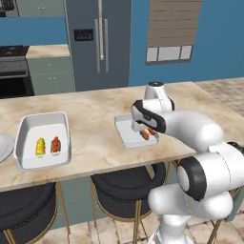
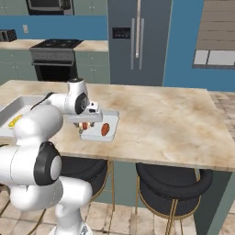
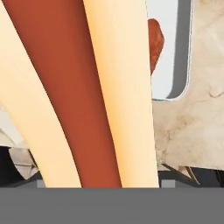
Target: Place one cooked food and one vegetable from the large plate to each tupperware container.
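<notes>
Hot dog [image 3: 87,87] sits right between my fingers, hanging over the smaller tupperware [image 1: 125,133] on the counter [image 2: 160,114], where a reddish-brown piece [image 2: 105,129] already lies. Looks like the drop-off step: fingers clamped on the bun, so next I'd lower and let go. Bigger tray [image 1: 28,136] already has corn [image 1: 40,147] and another hot dog [image 1: 55,144].

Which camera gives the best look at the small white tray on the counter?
The right base view: the small white tray lies mostly unobstructed there, with a reddish food item inside. In the left base view the arm covers part of it. The hand view catches just one corner.
</notes>
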You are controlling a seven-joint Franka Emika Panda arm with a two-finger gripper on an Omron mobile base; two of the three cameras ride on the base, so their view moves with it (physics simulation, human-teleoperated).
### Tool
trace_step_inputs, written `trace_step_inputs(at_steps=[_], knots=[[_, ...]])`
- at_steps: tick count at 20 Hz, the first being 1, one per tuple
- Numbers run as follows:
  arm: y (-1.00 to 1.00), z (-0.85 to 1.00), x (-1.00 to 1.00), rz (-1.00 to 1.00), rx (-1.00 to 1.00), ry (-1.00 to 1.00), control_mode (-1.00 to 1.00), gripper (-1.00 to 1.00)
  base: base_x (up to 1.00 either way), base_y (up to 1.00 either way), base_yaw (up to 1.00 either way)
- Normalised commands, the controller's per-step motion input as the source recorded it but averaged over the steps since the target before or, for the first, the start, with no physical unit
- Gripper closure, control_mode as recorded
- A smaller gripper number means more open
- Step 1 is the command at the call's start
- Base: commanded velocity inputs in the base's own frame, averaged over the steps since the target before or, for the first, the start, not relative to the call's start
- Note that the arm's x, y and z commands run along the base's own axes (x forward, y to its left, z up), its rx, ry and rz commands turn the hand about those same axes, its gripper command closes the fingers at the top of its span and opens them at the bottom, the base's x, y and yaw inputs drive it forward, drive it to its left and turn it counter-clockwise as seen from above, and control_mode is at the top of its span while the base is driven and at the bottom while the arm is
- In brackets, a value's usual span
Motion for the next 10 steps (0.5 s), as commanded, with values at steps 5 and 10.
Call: trace_step_inputs(at_steps=[5, 10], knots=[[0.00, -0.36, 0.81, -0.33, 0.07, 0.01, -1.00, 1.00, 0.00, 0.00, 0.00], [0.00, -0.22, 0.79, -0.24, 0.10, 0.11, -1.00, 1.00, 0.00, 0.00, 0.00]])
